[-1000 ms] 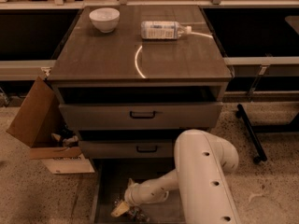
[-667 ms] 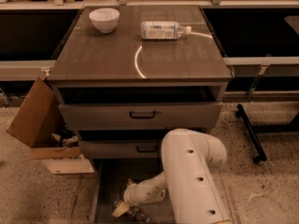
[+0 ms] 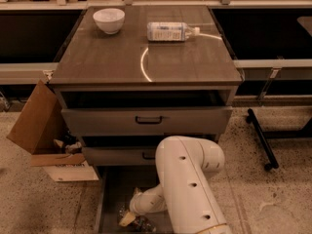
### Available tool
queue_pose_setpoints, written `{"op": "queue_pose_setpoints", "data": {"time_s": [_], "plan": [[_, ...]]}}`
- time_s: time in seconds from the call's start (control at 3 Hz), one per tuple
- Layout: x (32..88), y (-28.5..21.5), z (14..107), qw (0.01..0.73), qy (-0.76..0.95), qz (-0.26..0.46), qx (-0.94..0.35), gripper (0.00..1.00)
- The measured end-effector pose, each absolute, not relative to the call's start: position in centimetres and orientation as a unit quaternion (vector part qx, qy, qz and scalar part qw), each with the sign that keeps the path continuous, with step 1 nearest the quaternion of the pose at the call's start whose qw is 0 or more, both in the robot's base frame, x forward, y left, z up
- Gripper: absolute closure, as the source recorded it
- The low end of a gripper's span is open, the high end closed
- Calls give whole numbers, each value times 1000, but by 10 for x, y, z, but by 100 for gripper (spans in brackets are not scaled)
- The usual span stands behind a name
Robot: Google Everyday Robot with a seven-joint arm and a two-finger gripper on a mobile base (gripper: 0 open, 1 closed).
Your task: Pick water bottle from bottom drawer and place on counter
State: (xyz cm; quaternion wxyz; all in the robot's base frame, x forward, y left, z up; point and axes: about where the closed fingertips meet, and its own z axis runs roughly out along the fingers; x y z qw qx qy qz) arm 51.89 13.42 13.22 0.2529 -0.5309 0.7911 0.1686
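The gripper [image 3: 127, 219] sits low in the open bottom drawer [image 3: 111, 189], beside the water bottle [image 3: 142, 224] lying inside (its grip cannot be told). On the counter [image 3: 112, 57] stands a white bowl [image 3: 108, 20].

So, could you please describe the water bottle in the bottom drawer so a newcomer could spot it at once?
Under the dark wood-grain counter, look into the open bottom drawer. The water bottle lies there at the robot's hand. It is small, clear and crinkled, unlike the larger white-labelled bottle on the counter.
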Motion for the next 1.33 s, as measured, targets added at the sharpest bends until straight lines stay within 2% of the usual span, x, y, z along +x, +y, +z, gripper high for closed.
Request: {"op": "queue_pose_setpoints", "data": {"time_s": [0.33,0.67,1.0,1.33], "plan": [[518,134,121,248,792,166,-532,16],[516,134,116,246,792,164,-534,40],[512,132,118,246,789,166,-538,70],[508,132,122,247,784,169,-543,93]]}}
